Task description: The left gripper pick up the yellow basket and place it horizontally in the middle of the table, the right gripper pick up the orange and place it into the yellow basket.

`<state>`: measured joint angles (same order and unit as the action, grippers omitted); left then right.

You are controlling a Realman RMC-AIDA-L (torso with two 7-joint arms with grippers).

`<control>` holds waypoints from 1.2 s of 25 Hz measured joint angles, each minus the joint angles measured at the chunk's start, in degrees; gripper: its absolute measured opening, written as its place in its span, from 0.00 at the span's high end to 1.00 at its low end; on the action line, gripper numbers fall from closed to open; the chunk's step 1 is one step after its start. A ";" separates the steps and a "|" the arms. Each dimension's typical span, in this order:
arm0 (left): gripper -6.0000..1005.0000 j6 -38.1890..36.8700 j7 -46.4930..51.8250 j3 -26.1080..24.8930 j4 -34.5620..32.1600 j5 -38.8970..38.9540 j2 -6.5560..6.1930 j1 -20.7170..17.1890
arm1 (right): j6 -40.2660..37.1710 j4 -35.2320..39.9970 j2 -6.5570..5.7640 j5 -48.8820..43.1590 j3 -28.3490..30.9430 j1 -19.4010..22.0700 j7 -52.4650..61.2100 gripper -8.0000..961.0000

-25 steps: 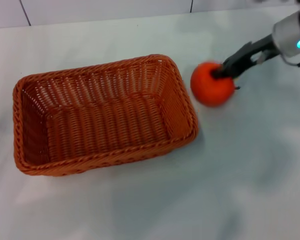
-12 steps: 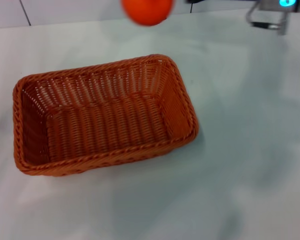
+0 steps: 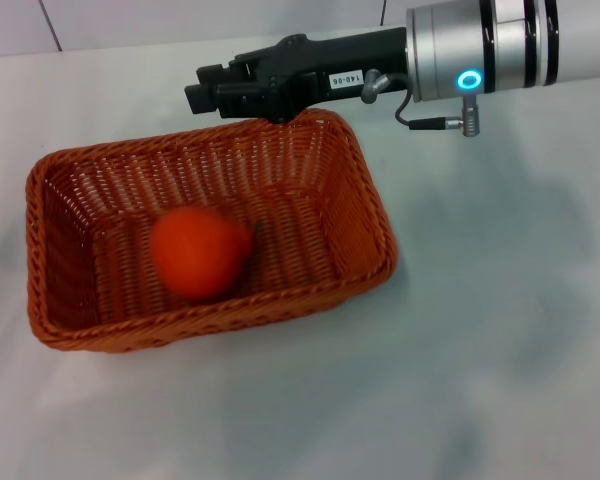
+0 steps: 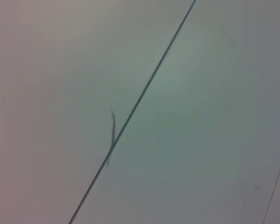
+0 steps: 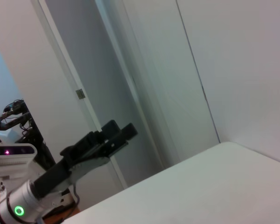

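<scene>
Task status: apparently complete, or very nearly. The yellow basket point(image 3: 208, 240) sits on the table point(image 3: 500, 330) near the middle, long axis running left to right, slightly skewed, open side up. The orange point(image 3: 199, 252) lies inside the basket, left of its centre, free of any grip. The right gripper point(image 3: 208, 92) hangs above the basket's far rim, fingers released and holding nothing. The left gripper is out of the head camera's sight. Remaining work: seemingly only retracting the right arm.
</scene>
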<state>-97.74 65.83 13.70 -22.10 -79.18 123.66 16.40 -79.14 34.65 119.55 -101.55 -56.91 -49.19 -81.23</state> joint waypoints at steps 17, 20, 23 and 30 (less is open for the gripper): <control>0.34 -0.16 -3.43 -1.89 2.04 0.50 0.13 0.28 | -1.91 -16.26 0.48 43.07 3.57 16.88 -48.44 0.13; 0.34 -0.67 -7.09 -2.58 4.39 2.20 0.15 0.14 | -5.19 -25.73 0.56 57.14 3.57 17.75 -63.23 0.10; 0.34 -2.23 -14.37 -3.47 8.13 5.00 0.21 0.04 | -5.99 -29.41 0.62 65.88 3.60 18.61 -69.56 0.07; 0.34 -8.23 -41.74 -6.12 18.36 8.34 0.57 0.03 | -5.69 -30.77 0.43 72.59 4.82 20.63 -69.36 0.02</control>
<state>-105.97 24.09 7.58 -3.74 -70.84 124.23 16.42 -84.82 3.88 119.99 -28.95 -52.09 -28.56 -150.59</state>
